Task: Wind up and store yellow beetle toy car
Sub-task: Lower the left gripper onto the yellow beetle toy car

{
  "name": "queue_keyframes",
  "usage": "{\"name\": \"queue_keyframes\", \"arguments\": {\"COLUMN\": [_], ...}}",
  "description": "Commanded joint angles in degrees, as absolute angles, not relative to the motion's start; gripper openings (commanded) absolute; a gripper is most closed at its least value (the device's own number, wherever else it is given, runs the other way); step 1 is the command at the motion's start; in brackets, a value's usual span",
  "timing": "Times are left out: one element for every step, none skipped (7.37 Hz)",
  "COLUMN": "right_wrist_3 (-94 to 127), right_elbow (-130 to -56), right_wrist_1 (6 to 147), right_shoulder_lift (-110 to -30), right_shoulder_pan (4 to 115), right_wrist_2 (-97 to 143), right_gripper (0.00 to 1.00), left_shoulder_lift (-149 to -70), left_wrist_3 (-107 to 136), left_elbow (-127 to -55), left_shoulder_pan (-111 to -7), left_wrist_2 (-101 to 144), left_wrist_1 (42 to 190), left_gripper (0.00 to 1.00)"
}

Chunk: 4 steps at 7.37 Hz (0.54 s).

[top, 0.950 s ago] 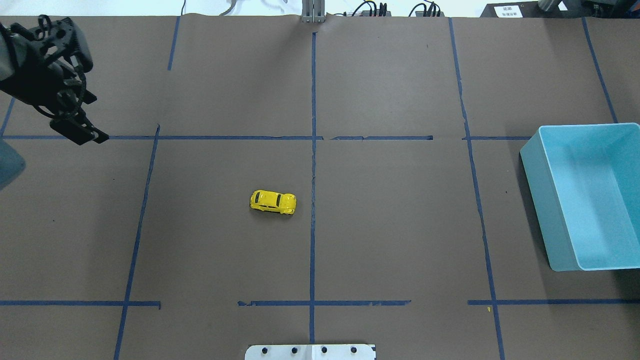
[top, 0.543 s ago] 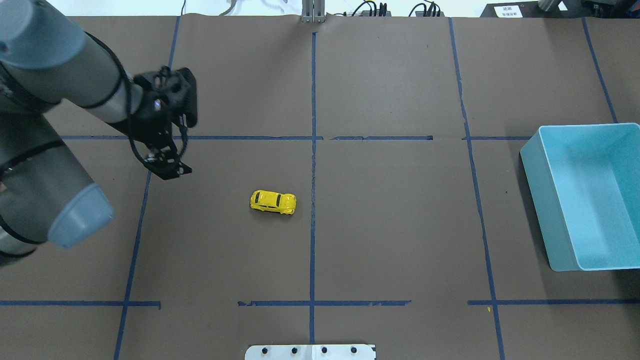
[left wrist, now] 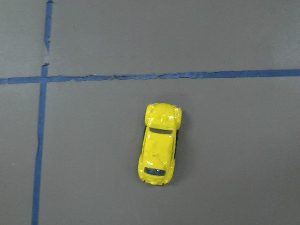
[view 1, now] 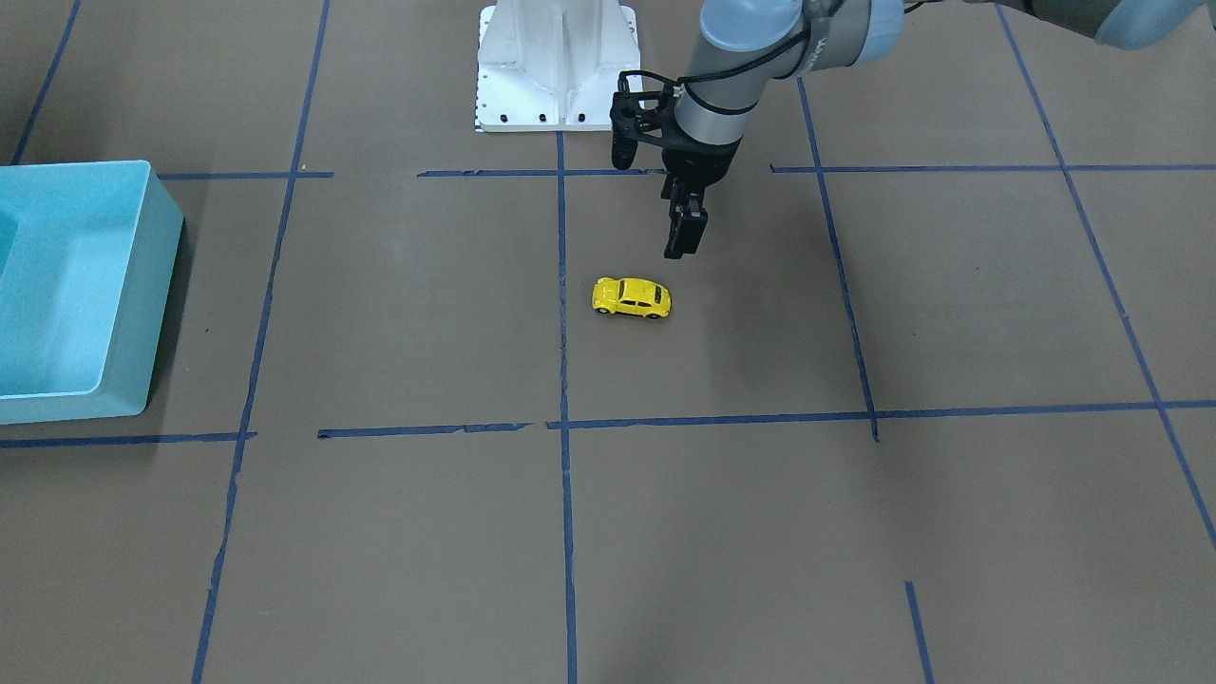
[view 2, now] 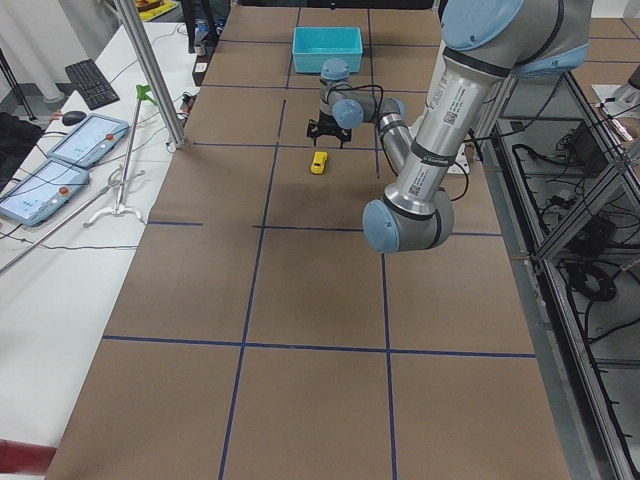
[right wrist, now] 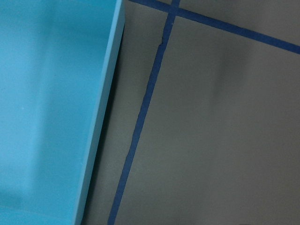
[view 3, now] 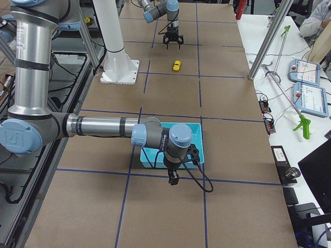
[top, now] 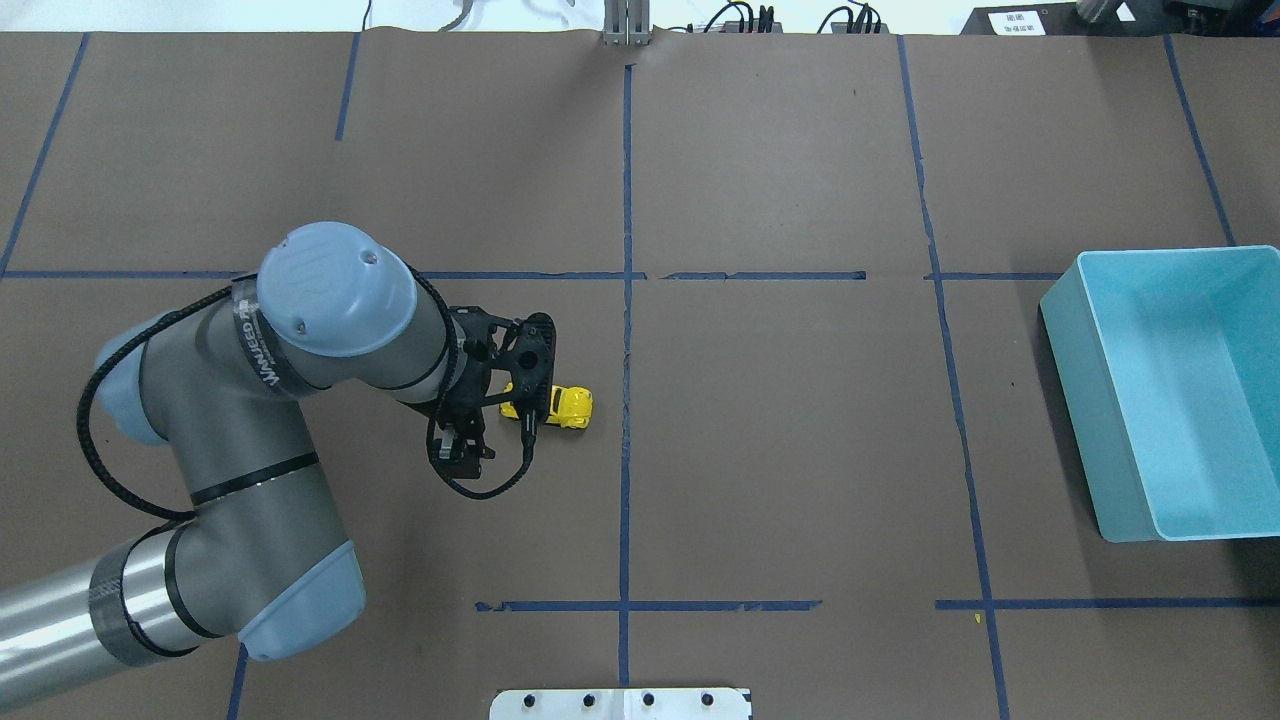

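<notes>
The yellow beetle toy car (view 1: 632,297) lies on the tabletop (view 1: 380,551) near the raised left pincer (view 1: 680,249), jaws apart. The overhead view half-hides the car; the wrist view shows it whole.

Bright yellow beetle toy car (left wrist: 159,143), dark windows, on a brown table (top: 800,450) gridded with blue tape (top: 627,200); turquoise bin (top: 1080,400); grey left arm (top: 250,440), pale-blue caps; black left gripper (view 1: 682,249).
</notes>
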<state>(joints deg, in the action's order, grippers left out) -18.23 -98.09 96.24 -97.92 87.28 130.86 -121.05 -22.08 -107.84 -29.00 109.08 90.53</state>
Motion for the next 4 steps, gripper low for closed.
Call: {"name": "queue_keyframes", "arguments": {"right_wrist_3": [-18.3,-18.2,-18.3,-18.3], "right_elbow": [-98.1,-98.1,-98.0,-98.0], "right_wrist_1": [96.2,96.2,96.2,96.2], "right_shoulder_lift": [-97.9,-97.8,-98.0,-98.0], "right_shoulder_pan": [87.3,87.3,87.3,87.3], "right_wrist_2": [130.9,130.9,130.9,130.8], "right_gripper": [1.00,1.00,1.00,1.00], "left_shoulder_lift": [-122.4,-122.6,-122.6,-125.1], "left_wrist_3": [-22.4,-22.4,-22.4,-22.4], "left_elbow": [-104.2,-102.0,-101.3,-98.2], "left_shoulder_pan": [-27.7,-27.7,-27.9,-27.9], "left_wrist_2": [108.6,108.4,107.3,106.9], "left_wrist_1": [92.0,93.7,94.9,95.0], "left_gripper": [1.00,0.99,0.99,1.00]}}
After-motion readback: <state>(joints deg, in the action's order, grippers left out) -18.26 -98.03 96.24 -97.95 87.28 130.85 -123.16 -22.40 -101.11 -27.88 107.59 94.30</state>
